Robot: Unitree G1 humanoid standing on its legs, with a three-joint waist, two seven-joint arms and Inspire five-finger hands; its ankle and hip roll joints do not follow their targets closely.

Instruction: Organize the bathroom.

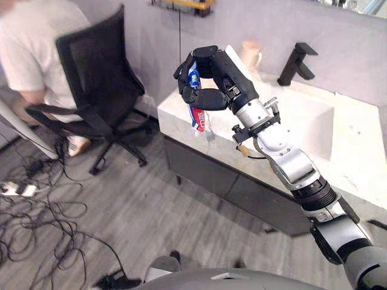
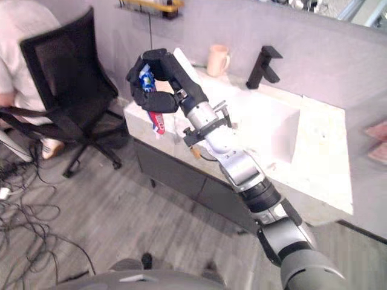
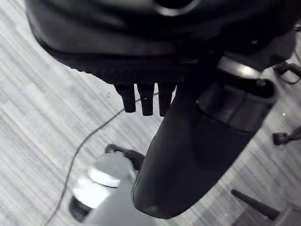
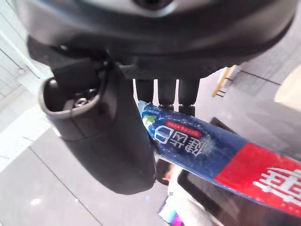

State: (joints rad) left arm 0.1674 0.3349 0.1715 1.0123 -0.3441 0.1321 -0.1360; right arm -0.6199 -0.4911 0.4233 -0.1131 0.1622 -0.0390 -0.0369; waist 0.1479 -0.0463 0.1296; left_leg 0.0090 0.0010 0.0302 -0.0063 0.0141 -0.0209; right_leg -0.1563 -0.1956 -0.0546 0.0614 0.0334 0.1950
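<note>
print | toothpaste tube (image 4: pixel 221 150) | white characters, blue-and-red label

Grey wood-plank floor (image 1: pixel 151 205), strewn with black cables (image 1: pixel 36 217) left of the office chair. Black mesh office chair (image 1: pixel 97 78) on castors, just left of the vanity, with a seated person in a white shirt (image 1: pixel 30 54) behind it. Pale stone vanity counter (image 1: pixel 357 151) over dark cabinet fronts (image 1: pixel 205 172), with a sunken white basin (image 1: pixel 308 121). Black faucet (image 1: pixel 296 63) at the back of the basin; beige mug (image 2: pixel 217 59) left of it. Plain grey wall (image 1: pixel 338 42) behind, with a small yellow shelf (image 1: pixel 184 6) above the counter's left end.
</note>
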